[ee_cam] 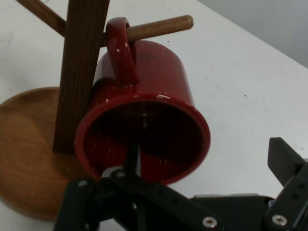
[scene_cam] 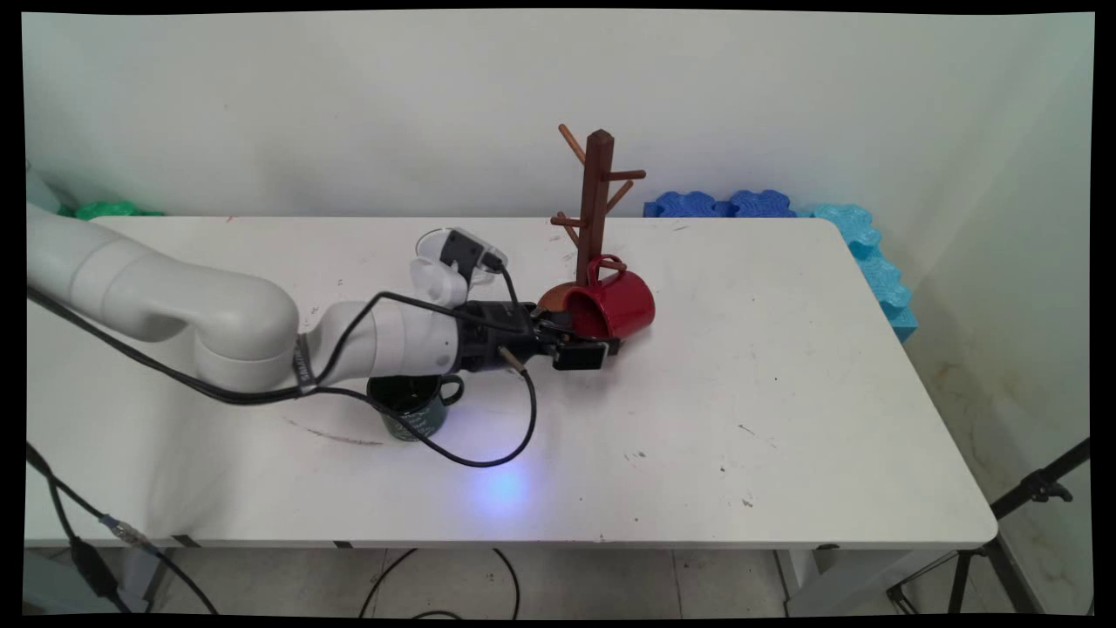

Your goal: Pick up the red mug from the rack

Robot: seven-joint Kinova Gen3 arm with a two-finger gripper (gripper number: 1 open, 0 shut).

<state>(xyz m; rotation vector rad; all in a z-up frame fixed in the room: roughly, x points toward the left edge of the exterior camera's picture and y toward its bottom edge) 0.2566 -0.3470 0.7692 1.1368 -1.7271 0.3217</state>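
- Dark green mug [scene_cam: 411, 406] stood upright on the white table [scene_cam: 741, 419], under the arm's forearm.
- Gripper [scene_cam: 582, 342] [ee_cam: 202, 192] lay level at the red mug's [scene_cam: 610, 303] [ee_cam: 144, 125] mouth, jaws spread wide; one finger [ee_cam: 130, 163] reached inside the rim, the other [ee_cam: 284, 161] sat clear outside. Nothing clamped.
- Red mug hung tilted by its handle on a low peg [ee_cam: 159, 27] of the wooden mug tree [scene_cam: 595, 205] [ee_cam: 79, 72], beside its round base.
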